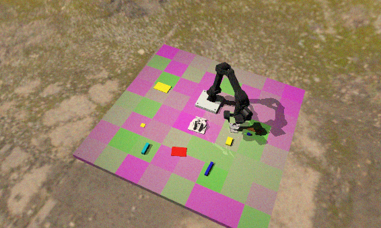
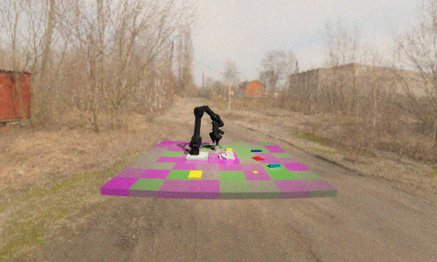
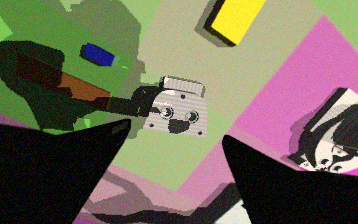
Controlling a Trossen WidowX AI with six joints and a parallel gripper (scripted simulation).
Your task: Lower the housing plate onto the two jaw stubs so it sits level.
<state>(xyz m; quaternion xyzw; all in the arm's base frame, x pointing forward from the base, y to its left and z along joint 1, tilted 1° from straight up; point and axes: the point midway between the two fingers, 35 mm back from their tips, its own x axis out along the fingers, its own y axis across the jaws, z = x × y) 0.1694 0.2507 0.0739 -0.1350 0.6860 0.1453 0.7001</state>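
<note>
The housing plate (image 1: pixel 234 127) (image 3: pixel 175 102) is pale with a raised ridge along one edge. It lies on the checkered table, and two round holes show on its face in the wrist view. My gripper (image 2: pixel 217 143) (image 3: pixel 178 131) is open and empty, pointing down above the plate; in the wrist view the plate appears between and just beyond the fingertips. The white base (image 1: pixel 193 126) (image 2: pixel 228 157) with the two dark jaws (image 1: pixel 200 125) stands apart from the plate, toward the table's middle. It is partly cut off at the right of the wrist view.
A yellow block (image 1: pixel 229 140) (image 3: pixel 239 20), a small blue block (image 1: pixel 249 134) (image 3: pixel 99 54) and a brown bar (image 3: pixel 85 90) lie near the plate. A red plate (image 1: pixel 178 151), a teal bar (image 1: pixel 145 148) and a blue bar (image 1: pixel 209 169) lie farther out. The arm's shadow falls beside the plate.
</note>
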